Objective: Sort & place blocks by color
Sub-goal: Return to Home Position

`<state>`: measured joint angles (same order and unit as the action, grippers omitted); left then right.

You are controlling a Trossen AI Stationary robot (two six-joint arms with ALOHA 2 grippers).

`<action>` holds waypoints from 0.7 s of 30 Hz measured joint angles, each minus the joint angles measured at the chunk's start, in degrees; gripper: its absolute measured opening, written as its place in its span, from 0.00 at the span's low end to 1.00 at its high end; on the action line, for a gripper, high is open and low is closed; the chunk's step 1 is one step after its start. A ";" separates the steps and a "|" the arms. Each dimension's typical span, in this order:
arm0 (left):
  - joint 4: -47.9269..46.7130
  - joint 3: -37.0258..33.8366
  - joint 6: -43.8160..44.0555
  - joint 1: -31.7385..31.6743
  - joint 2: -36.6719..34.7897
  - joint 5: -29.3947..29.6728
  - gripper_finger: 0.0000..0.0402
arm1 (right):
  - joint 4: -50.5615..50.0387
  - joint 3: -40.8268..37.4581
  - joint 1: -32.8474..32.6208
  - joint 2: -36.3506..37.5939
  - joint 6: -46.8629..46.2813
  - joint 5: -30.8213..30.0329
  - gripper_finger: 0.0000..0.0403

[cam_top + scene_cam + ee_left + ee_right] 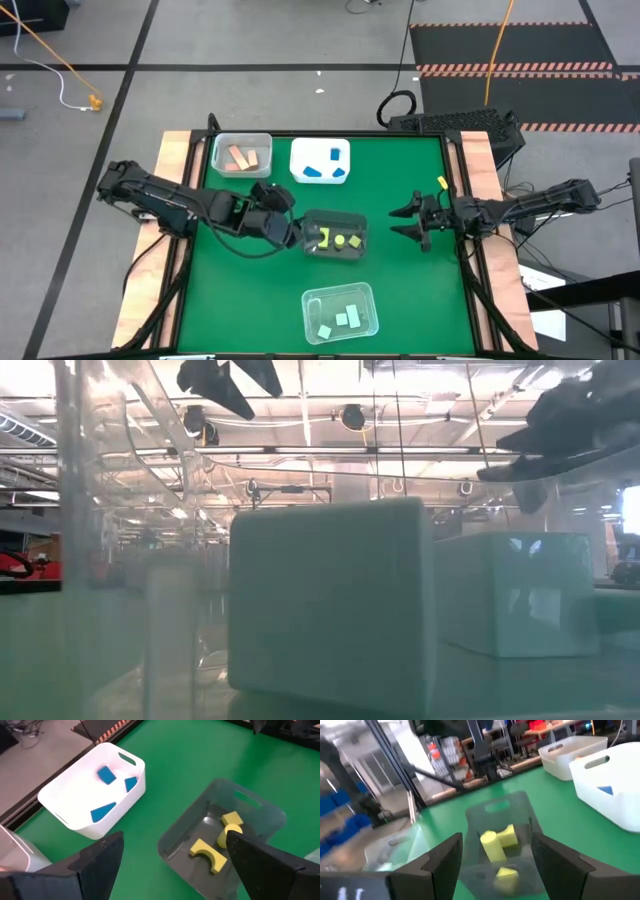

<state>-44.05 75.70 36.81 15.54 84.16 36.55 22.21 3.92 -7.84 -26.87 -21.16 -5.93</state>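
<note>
One green bench (400,300) carried four bins, with both dark arms reaching in from its sides. Left arm (170,205) stretched across toward the middle; right arm (530,205) came in from the opposite edge. Left tool (173,840) hovered just beside the smoky bin (358,220), fingers spread wide and holding nothing. Right tool (496,840) hung near the other side of that bin, aimed at it, likewise released and empty. Bins noted: pale bin (260,143) at the far left corner, white bin (300,150) just beside it, the smoky bin mid-bench, clear bin (320,298) at the near edge. Contents by color: salmon blocks (240,158) lay in the pale bin, two or perhaps three; three blue blocks (105,774) in the white bin; three yellow blocks (207,854), an arch, a cylinder and a cube, in the smoky bin; three mint blocks (343,320) in the clear bin. No bin showed mixed colors. No loose block appeared on the open green. One small yellow speck (441,182) sat by the right arm near the bench edge; too small to tell whether block or fitting. Judgement: sorting looked complete or all but complete, with only the withdrawal of both arms left to do.
</note>
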 joint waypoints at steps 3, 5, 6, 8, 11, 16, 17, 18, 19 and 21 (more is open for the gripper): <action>0.11 0.00 0.65 0.42 0.00 0.06 0.88 | 4.24 -2.77 0.00 -0.05 -2.99 -0.02 0.56; 0.10 0.00 1.08 0.52 0.00 0.07 0.87 | 1.95 -2.69 0.00 0.08 -4.54 0.00 0.56; 0.25 0.00 1.23 0.61 0.00 0.07 0.87 | 1.94 -2.71 0.00 -0.17 -5.54 -0.02 0.56; 0.76 0.00 1.24 0.62 0.00 0.11 0.87 | 0.74 -2.75 0.00 -0.31 -6.99 -0.01 0.56; 0.97 0.00 0.54 0.17 0.00 0.11 0.87 | 1.19 -2.79 0.00 -0.20 -6.35 -0.01 0.56; 1.15 -0.07 -6.52 -1.16 0.00 0.11 0.87 | 1.15 -2.86 0.00 -0.26 -5.74 -0.01 0.56; 1.69 -0.36 -8.53 -1.61 0.00 0.11 0.88 | 1.15 -2.86 0.00 -0.26 -5.74 0.00 0.56; 2.81 -1.03 -10.58 -2.14 0.00 0.11 0.88 | 1.19 -2.86 0.00 -0.26 -5.74 0.00 0.56; 4.43 -2.02 -12.73 -2.79 -0.02 0.10 0.87 | 1.19 -2.88 0.00 -0.25 -5.73 -0.01 0.56; 8.53 -4.96 -16.96 -4.40 0.00 -0.09 0.88 | 1.60 -2.91 0.00 -0.24 -6.85 -0.09 0.56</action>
<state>-35.53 70.74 19.85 11.13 84.16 36.46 23.82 1.00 -7.84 -27.11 -28.01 -6.02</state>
